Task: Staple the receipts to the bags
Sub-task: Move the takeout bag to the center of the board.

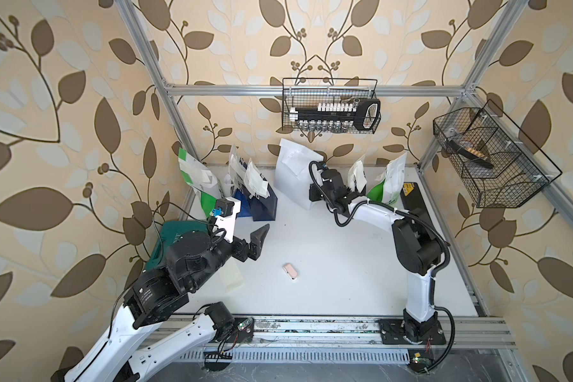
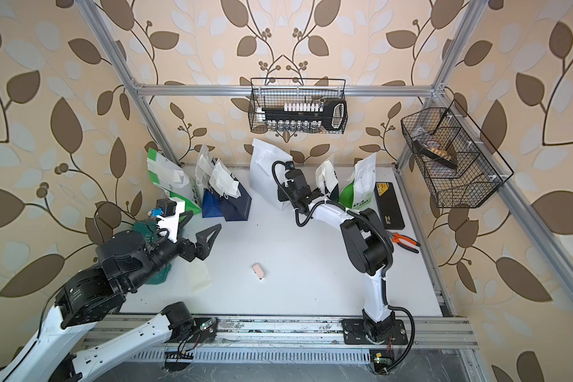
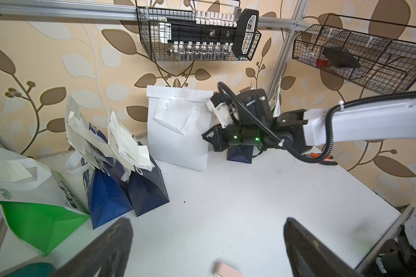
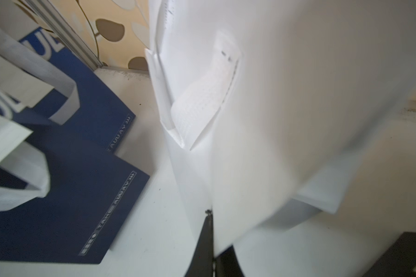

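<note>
Black left gripper (image 3: pixel 207 223) is hanging wide open, one cream paper receipt (image 1: pixel 234 277) lying beneath its wrist; black right gripper (image 3: pixel 205 136) is pinching shut on the side edge of the plain white paper bag (image 3: pixel 178 144).

A robot lab cell: an aluminium frame (image 1: pixel 245 89) boxes in a white bench (image 1: pixel 328 248), leaf wallpaper (image 1: pixel 63 148) panels serve as walls, wire baskets (image 1: pixel 290 99) hang from the frame, two arms (image 1: pixel 417 251) are bolted to a rail (image 1: pixel 311 325).
</note>
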Action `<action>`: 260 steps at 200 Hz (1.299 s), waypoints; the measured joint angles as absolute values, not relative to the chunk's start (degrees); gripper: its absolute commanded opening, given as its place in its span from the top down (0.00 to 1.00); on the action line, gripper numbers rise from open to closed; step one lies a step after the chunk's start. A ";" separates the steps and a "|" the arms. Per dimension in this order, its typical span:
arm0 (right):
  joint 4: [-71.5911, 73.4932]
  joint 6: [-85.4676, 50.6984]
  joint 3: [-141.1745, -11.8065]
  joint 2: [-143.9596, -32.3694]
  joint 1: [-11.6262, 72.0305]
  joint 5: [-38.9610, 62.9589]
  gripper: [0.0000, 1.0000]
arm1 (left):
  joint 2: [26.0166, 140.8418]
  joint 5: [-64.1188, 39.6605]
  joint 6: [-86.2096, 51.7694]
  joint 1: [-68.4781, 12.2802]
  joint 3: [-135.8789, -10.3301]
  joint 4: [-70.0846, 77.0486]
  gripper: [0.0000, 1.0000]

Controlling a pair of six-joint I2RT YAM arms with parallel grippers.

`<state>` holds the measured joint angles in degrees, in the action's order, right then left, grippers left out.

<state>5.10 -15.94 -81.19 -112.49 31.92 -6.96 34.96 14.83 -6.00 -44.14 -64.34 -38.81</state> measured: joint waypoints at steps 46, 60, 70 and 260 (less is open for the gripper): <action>3.81 -15.42 -68.07 -97.78 38.85 -11.81 1.00 | 34.83 13.41 -6.31 -44.14 -64.34 -39.35 0.01; 3.07 -16.45 -63.68 -93.25 40.18 -12.43 1.00 | 34.72 12.53 -6.61 -44.14 -64.34 -39.33 0.01; 2.42 -17.15 -60.99 -90.50 41.10 -13.17 1.00 | 34.65 12.12 -6.94 -44.14 -64.34 -39.31 0.01; -26.15 -34.54 -38.98 -54.70 57.39 -25.45 0.39 | 35.53 10.74 -9.39 -44.14 -65.93 -41.95 0.01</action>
